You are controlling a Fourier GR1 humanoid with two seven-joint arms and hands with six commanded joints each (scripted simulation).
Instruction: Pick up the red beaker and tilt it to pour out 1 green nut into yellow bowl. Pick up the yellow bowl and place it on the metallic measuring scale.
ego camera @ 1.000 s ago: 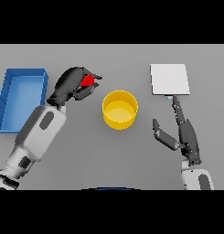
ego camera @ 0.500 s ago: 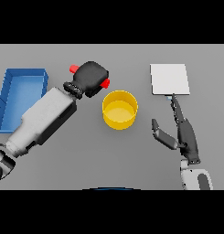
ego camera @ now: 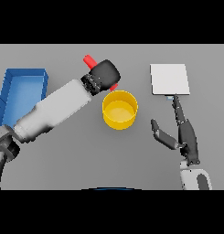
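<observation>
Red beaker [ego camera: 90, 60] sits in the grip of the robot's left hand [ego camera: 104, 74], raised over the grey table [ego camera: 77, 160] just behind and to the left of the yellow bowl [ego camera: 120, 109]. Working from the near edge outward: closest to the viewer on the right side is the right hand [ego camera: 184, 135], which rises from a white forearm at the lower edge. Its fingers are straight and spread, the thumb splayed out to the left, and it holds nothing; its longest fingertip reaches up to the near edge of the measuring scale.

On the left, the white and grey left arm [ego camera: 54, 109] runs diagonally from the lower left toward the middle of the scene. Near the table's centre stands the yellow bowl, round and upright, with only yellow showing inside. No green nut lies in it.

Just beyond the bowl's far left rim, the dark left hand is curled tightly round the red beaker. Only two bits of red show: one end poking out up and to the left, and a sliver on the hand's lower right side, close above the bowl's rim.

Farther back on the left lies a blue tray [ego camera: 22, 93] with raised walls. Farther back on the right lies the metallic measuring scale [ego camera: 169, 79], a flat pale square, well apart from the bowl.
</observation>
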